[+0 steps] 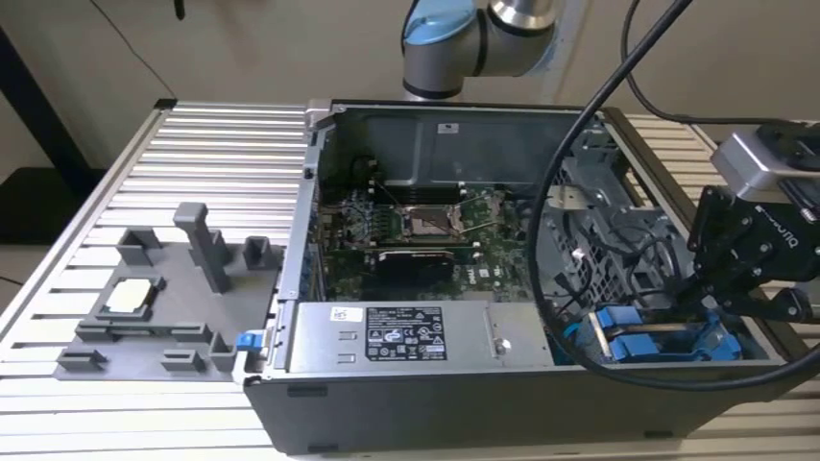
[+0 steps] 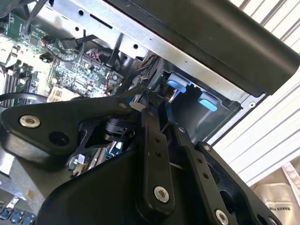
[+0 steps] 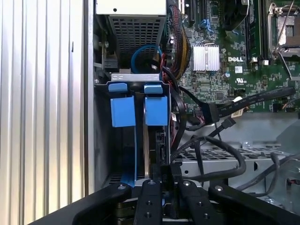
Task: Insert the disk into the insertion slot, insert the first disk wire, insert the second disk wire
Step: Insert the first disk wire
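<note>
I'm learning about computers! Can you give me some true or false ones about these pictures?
1. The computer case is open and its motherboard shows. True.
2. The gripper hangs over the grey fixture tray. False: the tray lies at the exterior view's left, and the gripper is down inside the case by the insertion slot.
3. Two blue tabs stand side by side at the slot. True.
4. The labelled power-supply box lies outside the case. False: it sits inside the case, along its near edge in the exterior view.
</note>
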You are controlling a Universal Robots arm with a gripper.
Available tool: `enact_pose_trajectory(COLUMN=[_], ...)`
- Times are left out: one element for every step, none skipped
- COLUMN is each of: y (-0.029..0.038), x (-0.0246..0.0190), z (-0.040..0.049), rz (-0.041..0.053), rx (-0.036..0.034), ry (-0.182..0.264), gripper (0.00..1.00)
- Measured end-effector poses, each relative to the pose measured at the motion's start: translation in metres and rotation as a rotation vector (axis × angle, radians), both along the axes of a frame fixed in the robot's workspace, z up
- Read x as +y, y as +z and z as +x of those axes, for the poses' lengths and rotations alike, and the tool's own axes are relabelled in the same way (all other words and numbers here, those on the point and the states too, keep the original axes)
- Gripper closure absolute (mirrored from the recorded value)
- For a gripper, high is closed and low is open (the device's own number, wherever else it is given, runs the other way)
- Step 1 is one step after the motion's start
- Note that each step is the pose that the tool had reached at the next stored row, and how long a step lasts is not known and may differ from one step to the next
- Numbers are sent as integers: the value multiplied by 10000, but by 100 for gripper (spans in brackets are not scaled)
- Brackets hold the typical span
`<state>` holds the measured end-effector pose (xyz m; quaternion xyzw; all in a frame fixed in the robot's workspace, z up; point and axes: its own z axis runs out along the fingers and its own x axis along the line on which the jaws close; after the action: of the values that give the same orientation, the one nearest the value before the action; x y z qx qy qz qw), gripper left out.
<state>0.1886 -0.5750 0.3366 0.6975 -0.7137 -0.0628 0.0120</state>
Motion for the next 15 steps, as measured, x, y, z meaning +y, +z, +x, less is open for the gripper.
enact_pose_trajectory(y=[-1,-2,-1,-1,-2,-2,-2,-2,-1,-2,-2,-2,-2,1,3], x=[-6,-13,-20,-29,-38,-44,-49,-53,-54,-54,-55,-54,-54,-54,-54], z=[0,-1,-2,-3,-4,-5,-7,-9,-13,-15,-16,-15,-15,-15,-15], rz=[11,17,21,26,38,47,56,72,100,146,202,253,300,340,363], rx=[-1,-1,-1,-2,-2,-1,-2,-9,-20,-37,-51,-59,-63,-63,-63], ry=[0,1,1,1,1,1,1,1,0,-1,0,0,0,0,0], gripper=[81,81,81,81,81,81,81,81,81,81,81,81,81,81,81])
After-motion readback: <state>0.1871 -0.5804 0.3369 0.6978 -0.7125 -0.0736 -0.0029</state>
